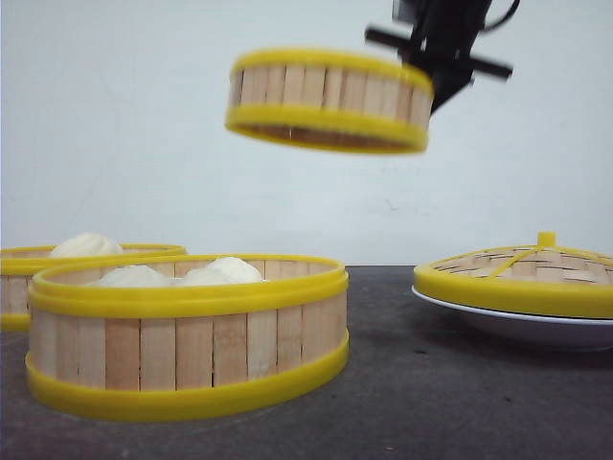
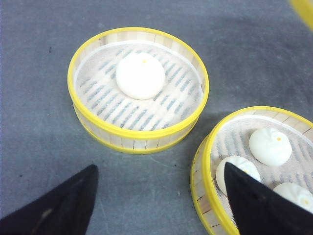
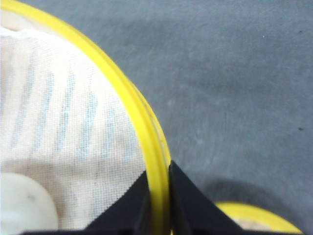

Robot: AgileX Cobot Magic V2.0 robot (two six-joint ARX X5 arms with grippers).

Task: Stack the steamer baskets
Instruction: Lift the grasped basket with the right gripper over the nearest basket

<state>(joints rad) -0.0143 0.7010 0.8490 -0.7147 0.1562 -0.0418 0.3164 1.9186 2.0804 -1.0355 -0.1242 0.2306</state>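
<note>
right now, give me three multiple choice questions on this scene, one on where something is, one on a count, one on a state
1. Where is the woven lid?
A. on the white plate at the right
B. on the near basket
C. held by the left gripper

2. How many buns show in the far-left basket in the left wrist view?
A. three
B. one
C. none

3. What state is the right gripper in?
A. open, holding nothing
B. shut on the lid's knob
C. shut on the rim of the raised basket

Answers:
1. A, the lid's yellow rim sits on the plate in the front view.
2. B, a single bun lies on its liner.
3. C, its fingers pinch the yellow rim, and that basket hangs in the air above the near basket.
</note>
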